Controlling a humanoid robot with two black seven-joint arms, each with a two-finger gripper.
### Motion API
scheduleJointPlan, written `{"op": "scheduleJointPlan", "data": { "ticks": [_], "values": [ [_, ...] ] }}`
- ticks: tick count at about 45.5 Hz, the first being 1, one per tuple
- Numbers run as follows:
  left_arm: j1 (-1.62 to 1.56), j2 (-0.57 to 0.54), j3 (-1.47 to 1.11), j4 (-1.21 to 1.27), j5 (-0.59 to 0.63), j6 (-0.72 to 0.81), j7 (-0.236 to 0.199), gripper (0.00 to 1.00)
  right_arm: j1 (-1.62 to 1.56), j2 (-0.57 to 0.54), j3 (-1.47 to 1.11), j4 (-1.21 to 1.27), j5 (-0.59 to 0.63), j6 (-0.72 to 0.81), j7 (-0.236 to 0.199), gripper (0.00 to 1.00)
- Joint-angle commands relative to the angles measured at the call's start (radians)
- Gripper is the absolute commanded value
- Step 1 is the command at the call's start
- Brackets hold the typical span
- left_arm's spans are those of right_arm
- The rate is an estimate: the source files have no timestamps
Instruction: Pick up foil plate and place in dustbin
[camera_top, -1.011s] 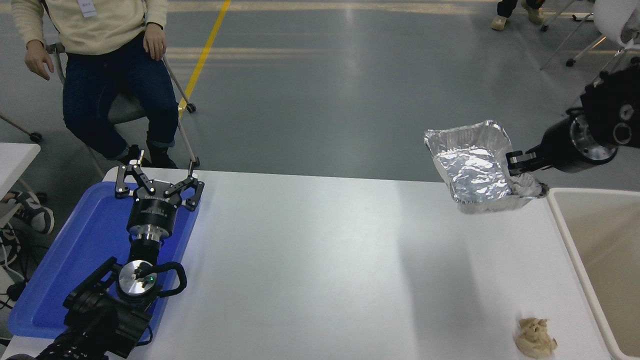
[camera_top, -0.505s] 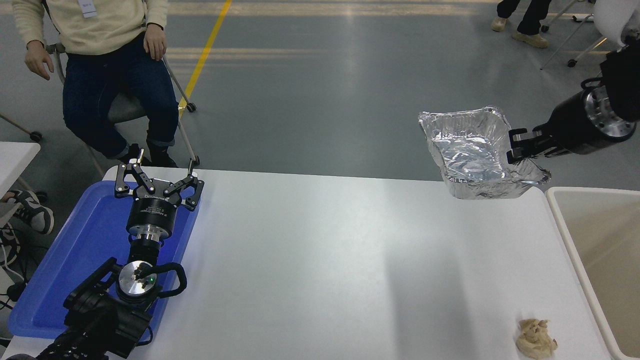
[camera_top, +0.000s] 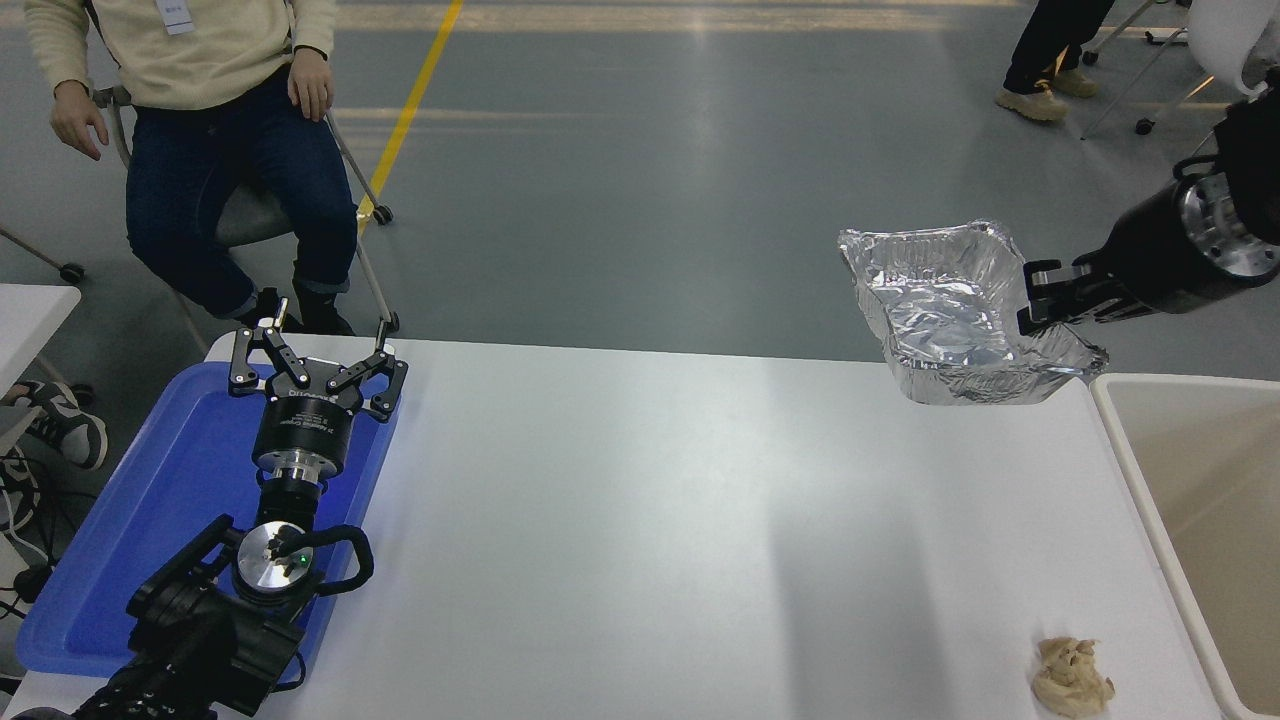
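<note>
While the left gripper (camera_top: 318, 368) sits parked at the left over the blue tray (camera_top: 120, 560), its fingers spread apart and holding nothing, it plays no part in the coming move and is by far the farther arm from the work. Moving right across the bare white table (camera_top: 640, 520), the foil plate (camera_top: 950, 320) hangs in the air above the table's far right corner, tilted so its open face shows toward the camera. Its long axis runs roughly left to right. At its right end the right gripper (camera_top: 1040, 305) is clamped together on the plate's rim, the arm reaching in from the right edge and pointing left.

Further right still, the dustbin (camera_top: 1115, 395) stands against the table's right edge. The plate's near right corner is just beside the bin's far left corner, but most of the plate lies left of the rim, over the table. So the bin opening lies to the right of and nearer than the plate: the carry probably calls for drawing the plate right and toward the near side before letting go. A tan wad (camera_top: 1072, 678) lies near right, apart from all this.
</note>
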Motion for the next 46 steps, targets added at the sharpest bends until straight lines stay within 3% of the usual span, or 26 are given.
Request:
{"op": "scheduleJointPlan", "data": {
  "ticks": [1, 21, 46],
  "values": [
    [0.000, 0.000, 0.000, 0.000, 0.000, 0.000, 0.000, 1.00, 0.000, -0.051, -0.004, 0.000, -0.015, 0.003, -0.002, 0.00],
    [0.000, 0.000, 0.000, 0.000, 0.000, 0.000, 0.000, 1.00, -0.115, -0.267, -0.012, -0.194, -0.264, 0.014, 0.000, 0.00],
    [0.002, 0.000, 0.000, 0.000, 0.000, 0.000, 0.000, 1.00, -0.500, -0.280, 0.070, -0.592, -0.350, -0.035, 0.055, 0.00]
  ]
}}
